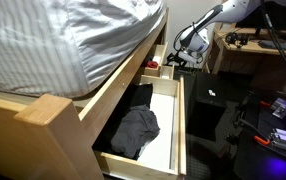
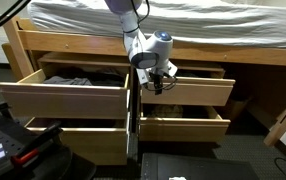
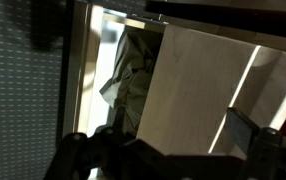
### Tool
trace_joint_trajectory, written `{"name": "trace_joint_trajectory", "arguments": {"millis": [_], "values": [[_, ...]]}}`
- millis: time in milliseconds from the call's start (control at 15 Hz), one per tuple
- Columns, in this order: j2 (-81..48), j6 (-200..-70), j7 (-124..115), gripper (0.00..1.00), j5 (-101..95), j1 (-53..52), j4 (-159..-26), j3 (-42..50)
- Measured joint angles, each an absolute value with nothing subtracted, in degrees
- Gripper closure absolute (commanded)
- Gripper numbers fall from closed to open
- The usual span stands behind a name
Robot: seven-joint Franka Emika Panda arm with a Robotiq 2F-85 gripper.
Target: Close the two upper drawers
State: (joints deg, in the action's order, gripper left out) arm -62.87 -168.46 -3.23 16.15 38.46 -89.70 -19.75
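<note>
In both exterior views the two upper drawers of pale wood stand pulled out from under the bed. The one pulled out further (image 2: 68,100) (image 1: 180,120) holds dark clothing (image 1: 135,130). The other upper drawer (image 2: 198,92) (image 1: 167,66) is out less far. My gripper (image 2: 155,80) (image 1: 188,52) is at the inner end of this drawer's front. In the wrist view my gripper (image 3: 168,150) is open, with the flat wooden front (image 3: 203,90) between its fingers. Crumpled cloth (image 3: 123,80) shows inside the drawer.
The two lower drawers (image 2: 83,142) (image 2: 188,125) also stand open. A striped mattress (image 1: 63,40) overhangs the frame. Black equipment (image 2: 8,150) sits on the floor by the further-out drawer. A black box (image 1: 213,100) and a cluttered desk (image 1: 253,45) stand beside the bed.
</note>
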Motion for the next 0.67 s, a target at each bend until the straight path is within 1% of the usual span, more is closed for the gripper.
{"name": "trace_joint_trajectory", "arguments": {"millis": [267,667], "values": [[-64.5,-168.1,-2.7,0.0,17.5,37.8,-88.1,-20.2],[-73.7,-161.8,-1.2,0.0,17.5,33.9,-75.7,-19.7]]}}
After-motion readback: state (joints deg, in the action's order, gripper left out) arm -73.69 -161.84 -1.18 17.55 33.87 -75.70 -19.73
